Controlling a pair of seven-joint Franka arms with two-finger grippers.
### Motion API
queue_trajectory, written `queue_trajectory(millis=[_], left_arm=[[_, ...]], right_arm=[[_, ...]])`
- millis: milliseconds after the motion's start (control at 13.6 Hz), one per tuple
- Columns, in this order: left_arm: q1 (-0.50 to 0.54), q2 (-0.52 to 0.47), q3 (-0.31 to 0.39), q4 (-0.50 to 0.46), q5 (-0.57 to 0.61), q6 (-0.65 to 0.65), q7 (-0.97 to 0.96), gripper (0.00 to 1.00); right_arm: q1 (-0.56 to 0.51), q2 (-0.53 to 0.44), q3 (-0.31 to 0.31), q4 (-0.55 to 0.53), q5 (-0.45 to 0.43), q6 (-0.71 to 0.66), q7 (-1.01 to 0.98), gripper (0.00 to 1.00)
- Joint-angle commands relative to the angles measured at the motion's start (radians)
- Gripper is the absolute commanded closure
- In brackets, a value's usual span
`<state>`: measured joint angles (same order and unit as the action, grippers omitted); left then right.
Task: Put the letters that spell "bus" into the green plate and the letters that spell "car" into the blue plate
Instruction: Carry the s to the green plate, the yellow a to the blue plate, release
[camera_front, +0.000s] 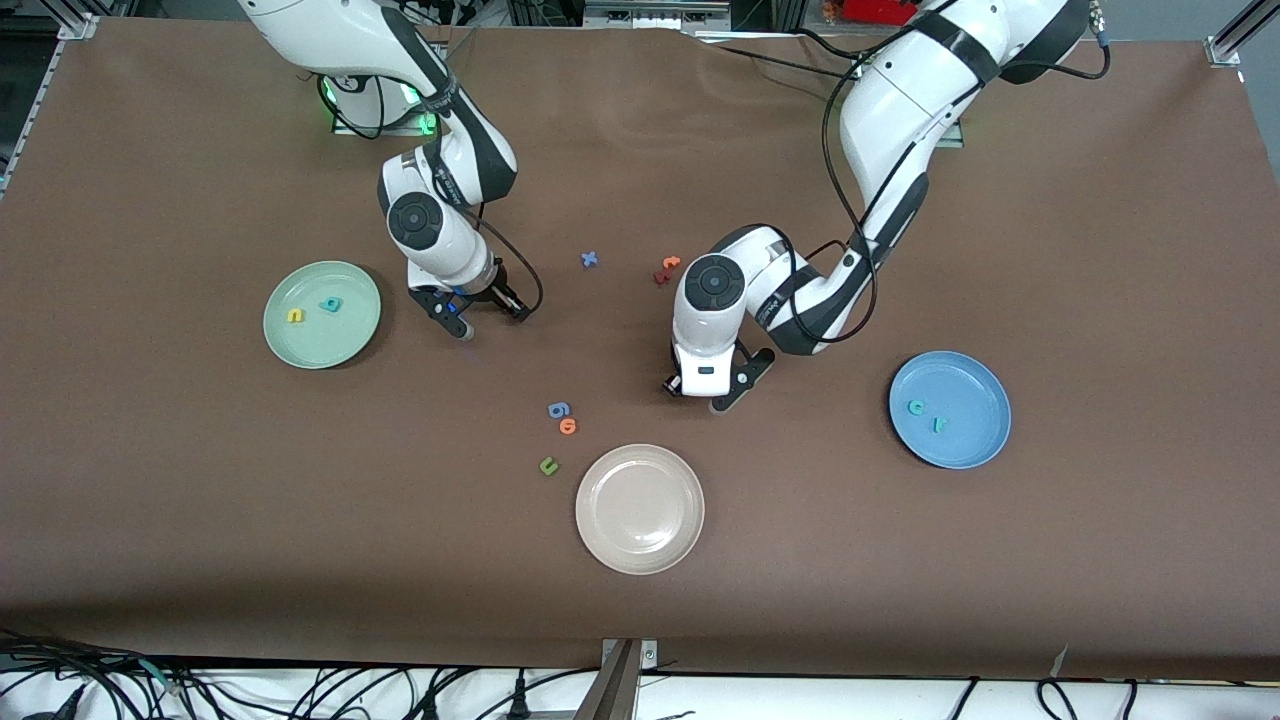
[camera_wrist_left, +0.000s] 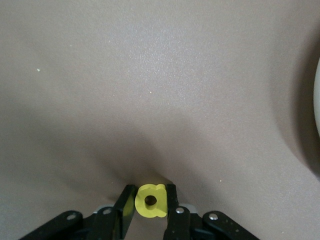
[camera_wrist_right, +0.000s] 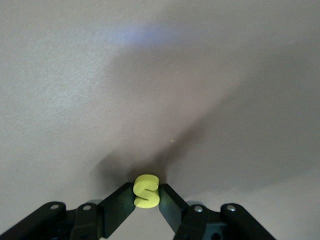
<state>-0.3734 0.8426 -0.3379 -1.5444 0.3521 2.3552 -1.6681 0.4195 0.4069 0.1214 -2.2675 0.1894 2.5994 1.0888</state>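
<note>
the beige-white plate is cut off by the left wrist view's edge.

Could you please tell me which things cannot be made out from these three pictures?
- Front view: the yellow a and yellow s are hidden under the left end effector and right end effector.
- Front view: the dark red and orange letters are too small to read.
- Left wrist view: the beige-white plate is cut off by the edge.
</note>
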Motion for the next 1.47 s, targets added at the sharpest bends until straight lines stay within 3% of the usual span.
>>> queue_trajectory(millis=[0,367,588,808,955,1176,1249,1323,1396], left_arm=[[-0.010,0.010,0.011,0.020,0.008,-0.030,-0.007,0.74],[0.008,0.000,0.008,0.084,-0.024,-0.184,0.074,0.77],[0.063,-0.013,0.007,0.171,-0.108,-0.395,0.297,0.77],[0.164,-0.022,-0.007,0.222,-0.111,-0.587,0.570,0.79],[0.235,-0.056,-0.012,0.222,-0.123,-0.678,0.782,0.79],[0.351,-0.111,-0.010,0.221,-0.139,-0.752,1.083,0.79],[0.385,-0.122,-0.007,0.222,-0.139,-0.767,1.173,0.79],[0.414,-0.128,-0.006,0.221,-0.139,-0.767,1.253,0.79],[0.442,-0.125,-0.004,0.221,-0.139,-0.767,1.331,0.79]], right_arm=[[-0.007,-0.101,-0.044,0.020,0.012,-0.181,-0.064,0.95],[-0.007,-0.183,-0.248,0.114,0.009,-0.531,-0.361,0.95],[-0.007,-0.186,-0.360,0.109,-0.004,-0.555,-0.563,0.94],[-0.014,-0.128,-0.463,0.100,-0.002,-0.539,-0.763,0.94],[-0.016,-0.091,-0.492,0.091,-0.001,-0.504,-0.831,0.92],[-0.031,-0.063,-0.496,0.085,0.002,-0.472,-0.866,0.80],[-0.031,-0.063,-0.496,0.085,0.002,-0.473,-0.866,0.60],[-0.031,-0.063,-0.496,0.085,0.002,-0.473,-0.866,0.25],[-0.031,-0.066,-0.496,0.086,0.004,-0.476,-0.866,0.01]])
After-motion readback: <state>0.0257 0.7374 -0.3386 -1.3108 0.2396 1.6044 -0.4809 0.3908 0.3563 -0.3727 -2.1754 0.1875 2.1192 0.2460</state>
